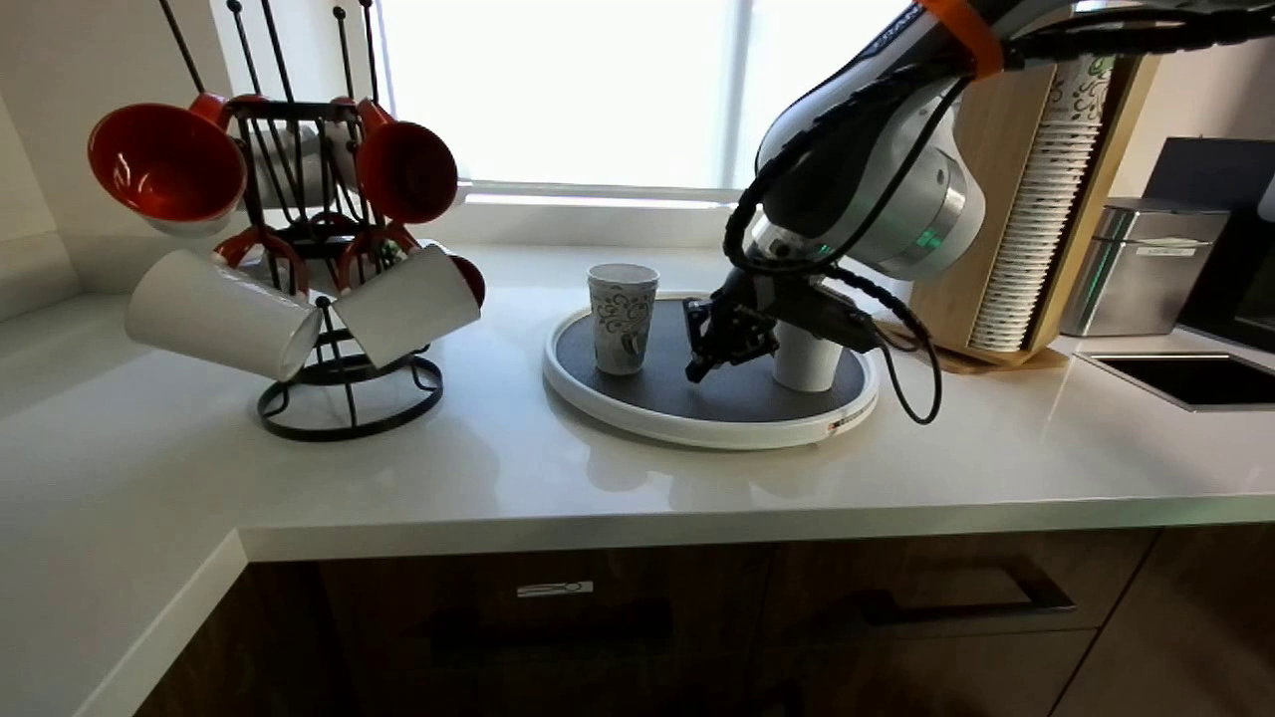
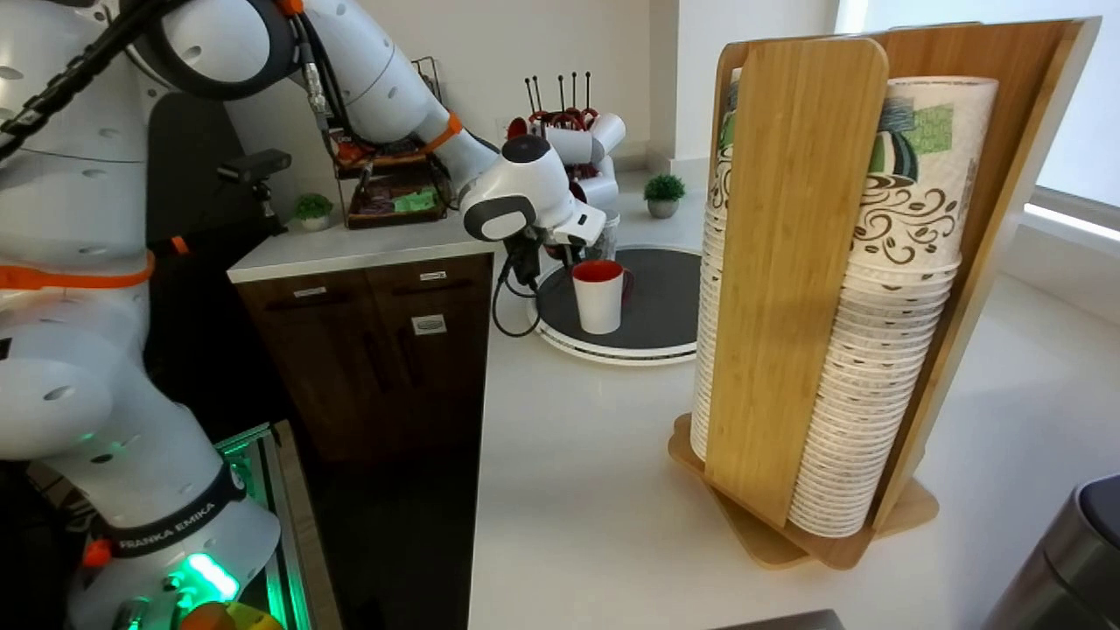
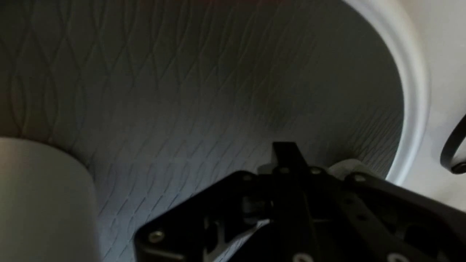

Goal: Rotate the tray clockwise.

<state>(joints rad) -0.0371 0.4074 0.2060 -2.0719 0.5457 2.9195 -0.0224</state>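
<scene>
One pincer [image 3: 285, 150], jaws together; one patterned paper cup [image 1: 623, 319] and one red-lined white mug [image 2: 599, 302] on one tray [image 1: 677, 400]: round, dark grey, textured, white-rimmed.

In an exterior view, mug rack [image 1: 324, 229] at the corner of the counter [image 1: 558, 488]: some posts [image 1: 278, 50] cut off above. Tray [image 1: 647, 398] marking [image 1: 850, 420], front-edge side: illegible.

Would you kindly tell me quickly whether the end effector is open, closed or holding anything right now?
End effector: closed, with nothing visible in its grip, over the tray.
</scene>
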